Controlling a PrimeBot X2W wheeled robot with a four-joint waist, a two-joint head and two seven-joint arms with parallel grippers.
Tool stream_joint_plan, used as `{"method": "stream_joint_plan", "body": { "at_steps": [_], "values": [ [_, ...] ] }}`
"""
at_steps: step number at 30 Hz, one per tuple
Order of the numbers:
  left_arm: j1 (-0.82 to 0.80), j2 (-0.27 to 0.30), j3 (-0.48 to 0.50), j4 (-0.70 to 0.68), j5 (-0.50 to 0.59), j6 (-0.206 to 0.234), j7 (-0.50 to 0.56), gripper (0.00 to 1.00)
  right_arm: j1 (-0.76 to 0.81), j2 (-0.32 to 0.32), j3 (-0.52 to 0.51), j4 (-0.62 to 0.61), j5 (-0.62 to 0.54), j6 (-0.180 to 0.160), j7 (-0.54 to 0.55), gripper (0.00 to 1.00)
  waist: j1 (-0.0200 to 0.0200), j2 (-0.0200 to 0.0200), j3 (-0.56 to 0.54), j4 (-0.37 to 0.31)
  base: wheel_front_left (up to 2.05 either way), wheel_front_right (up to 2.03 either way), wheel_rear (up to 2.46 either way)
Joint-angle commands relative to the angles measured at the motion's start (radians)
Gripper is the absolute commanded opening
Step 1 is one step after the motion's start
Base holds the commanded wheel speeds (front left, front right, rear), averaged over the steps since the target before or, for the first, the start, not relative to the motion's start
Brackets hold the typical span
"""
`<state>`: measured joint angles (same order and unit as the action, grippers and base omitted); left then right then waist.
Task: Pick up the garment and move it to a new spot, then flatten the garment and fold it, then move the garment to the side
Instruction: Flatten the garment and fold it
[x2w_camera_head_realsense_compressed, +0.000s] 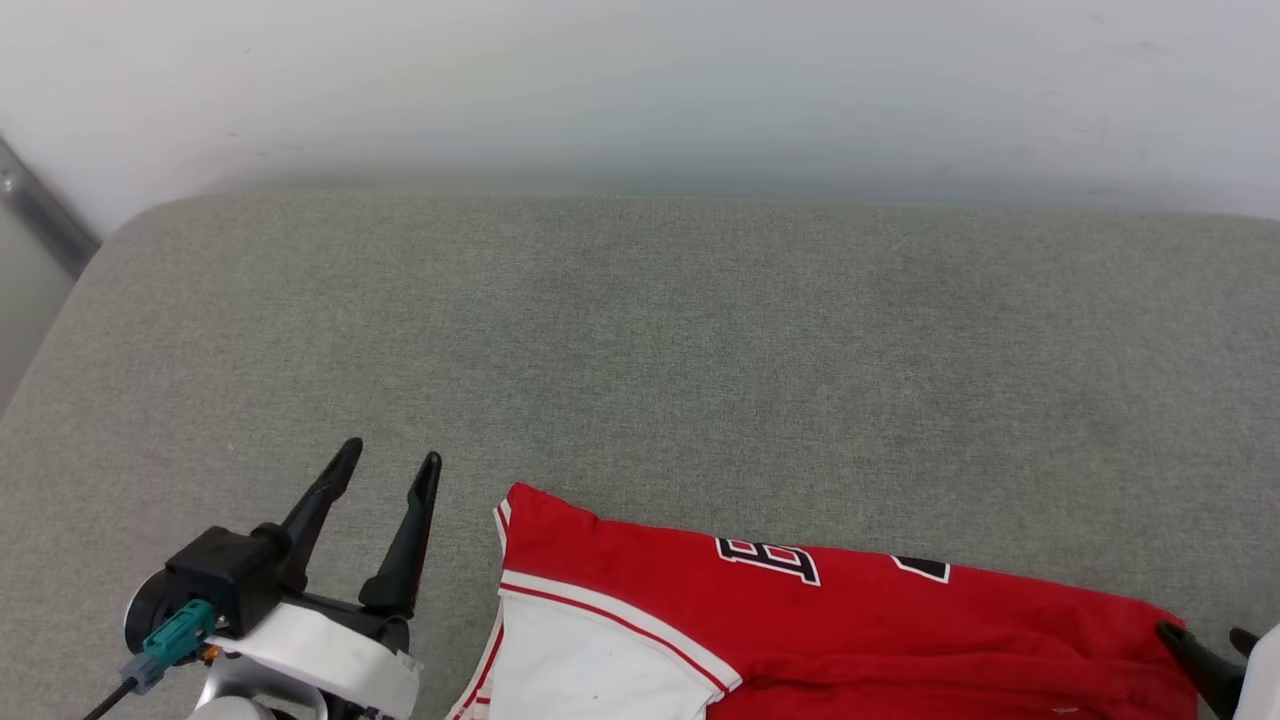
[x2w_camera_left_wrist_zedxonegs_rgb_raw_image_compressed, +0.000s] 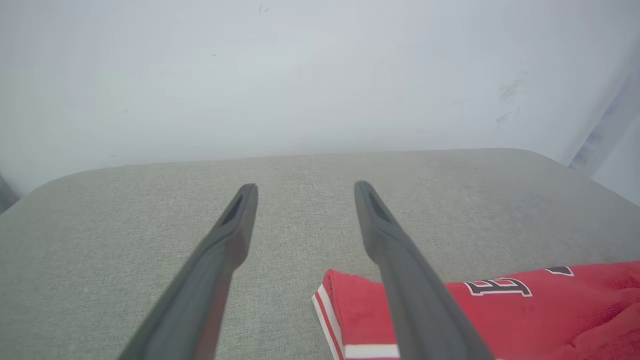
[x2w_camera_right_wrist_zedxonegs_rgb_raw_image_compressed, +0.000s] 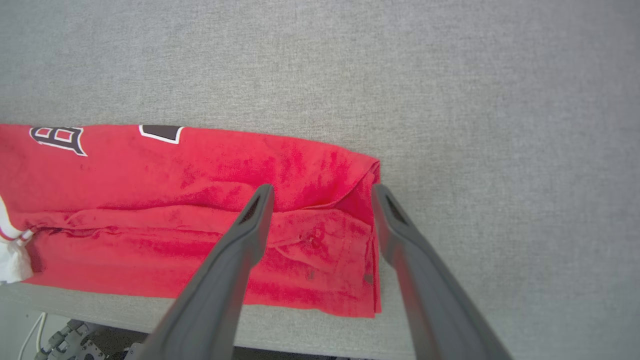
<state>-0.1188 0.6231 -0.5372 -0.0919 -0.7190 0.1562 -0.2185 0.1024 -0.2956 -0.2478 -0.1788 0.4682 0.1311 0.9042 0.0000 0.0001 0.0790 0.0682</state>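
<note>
The garment (x2w_camera_head_realsense_compressed: 850, 620) is a red jersey and it lies folded into a long band on the grey fabric surface (x2w_camera_head_realsense_compressed: 640, 330), close to the edge nearest the robot. In the head view it reaches from the lower middle to the lower right. Its far edge is a straight fold, and along that fold parts of the black letters with white outline can be seen. At its left end a white sleeve (x2w_camera_head_realsense_compressed: 590, 665) with red-and-white stripe trim lies on top of the red cloth. In the right wrist view the right end of the garment (x2w_camera_right_wrist_zedxonegs_rgb_raw_image_compressed: 200, 200) shows several layers lying one over another, with soft wrinkles along the length and a slightly lifted corner.

The right gripper (x2w_camera_right_wrist_zedxonegs_rgb_raw_image_compressed: 322, 189) is over this right end. Its two dark fingers stand well apart and no cloth is between them; one finger is above the red layers and the other is at the end edge of the cloth. Whether the tips touch the cloth I cannot tell.

The left gripper (x2w_camera_head_realsense_compressed: 391, 452) is just beside the left end of the garment, over bare grey surface. Its fingers are also spread wide and hold nothing. In the left wrist view the striped corner of the garment (x2w_camera_left_wrist_zedxonegs_rgb_raw_image_compressed: 540, 310) is partly hidden behind one finger.

Behind the surface stands a pale wall (x2w_camera_head_realsense_compressed: 640, 80).
</note>
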Motion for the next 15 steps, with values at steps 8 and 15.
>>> {"method": "stream_joint_plan", "body": {
  "at_steps": [8, 15],
  "values": [
    [0.049, -0.149, 0.227, -0.073, 0.163, -0.020, -0.047, 1.00, 0.006, 0.185, -0.169, 0.090, -0.023, -0.001, -0.041, 1.00, 0.0000, -0.0001, 0.033, 0.010, 0.00, 0.00, 0.00],
    [0.088, -0.293, 0.411, -0.123, 0.331, -0.124, -0.046, 1.00, -0.019, 0.216, -0.211, 0.212, -0.080, -0.001, -0.125, 1.00, 0.0000, -0.0001, 0.079, 0.019, 0.00, 0.00, 0.00]
  ]
}}
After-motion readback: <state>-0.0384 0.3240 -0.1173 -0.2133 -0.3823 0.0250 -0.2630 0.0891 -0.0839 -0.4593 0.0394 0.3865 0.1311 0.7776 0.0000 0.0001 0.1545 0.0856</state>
